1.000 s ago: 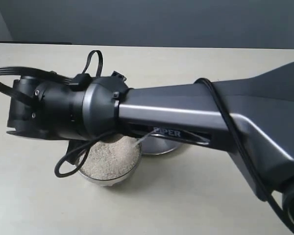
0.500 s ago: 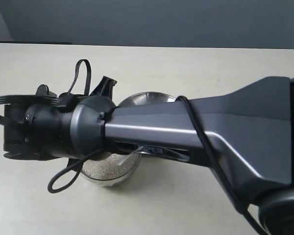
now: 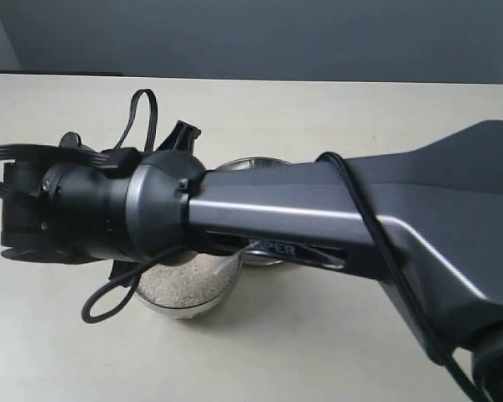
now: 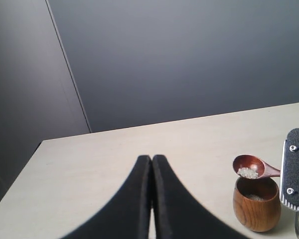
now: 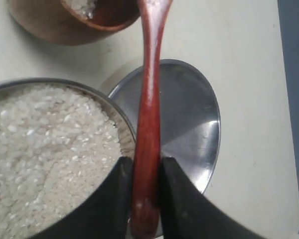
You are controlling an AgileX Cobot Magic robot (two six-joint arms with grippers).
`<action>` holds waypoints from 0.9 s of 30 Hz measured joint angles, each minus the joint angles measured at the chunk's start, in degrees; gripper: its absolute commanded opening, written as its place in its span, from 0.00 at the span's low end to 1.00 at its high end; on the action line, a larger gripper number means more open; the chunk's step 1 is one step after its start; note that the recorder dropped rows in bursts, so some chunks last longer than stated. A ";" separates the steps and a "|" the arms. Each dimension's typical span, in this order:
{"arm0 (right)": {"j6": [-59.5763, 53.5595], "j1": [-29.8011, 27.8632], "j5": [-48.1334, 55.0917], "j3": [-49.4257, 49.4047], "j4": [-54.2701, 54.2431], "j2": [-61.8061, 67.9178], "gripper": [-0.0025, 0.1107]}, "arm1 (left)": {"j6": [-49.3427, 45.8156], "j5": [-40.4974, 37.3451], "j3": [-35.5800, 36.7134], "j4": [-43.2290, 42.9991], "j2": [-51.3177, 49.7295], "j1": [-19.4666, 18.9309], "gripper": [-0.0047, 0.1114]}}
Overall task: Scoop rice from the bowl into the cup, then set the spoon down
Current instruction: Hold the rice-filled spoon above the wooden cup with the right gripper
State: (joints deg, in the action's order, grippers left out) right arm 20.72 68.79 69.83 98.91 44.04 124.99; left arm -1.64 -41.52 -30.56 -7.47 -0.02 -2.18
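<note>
Moved: your right arm [image 3: 260,209] shifted, covering more flat steel plate [image 5: 189,119].
Right gripper [image 5: 146,174]: clamps slim reddish-brown wooden spoon [image 5: 148,114] over small dark-brown wooden cup [image 4: 256,211].
Left gripper [image 4: 152,172]: closed, empty.
Beside: round steel bowl [image 3: 180,308] of white rice [image 5: 40,164].

Soft, even light covers the pale matte table [image 3: 335,109], with only a faint shadow under the round silvery steel bowl [image 3: 184,308]. A white streak of glare runs along the dark grey robot arm [image 3: 386,201], and the flat shallow steel plate [image 5: 189,119] has a dull sheen. The black left pincer [image 4: 152,160] is blurred, too near the lens.
</note>
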 measured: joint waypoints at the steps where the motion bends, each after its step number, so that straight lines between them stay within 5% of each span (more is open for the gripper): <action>1: 0.00 0.00 0.00 0.00 -0.12 0.00 0.02 | 0.00 0.00 0.00 0.00 0.00 0.00 0.04; 27: -2.95 -2.46 -0.11 0.00 -5.79 0.00 0.02 | 0.00 0.00 0.00 0.00 0.00 0.00 0.04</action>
State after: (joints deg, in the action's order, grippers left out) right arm 17.77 66.33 69.72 98.91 38.25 124.99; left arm -1.64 -41.52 -30.56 -7.47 -0.02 -2.18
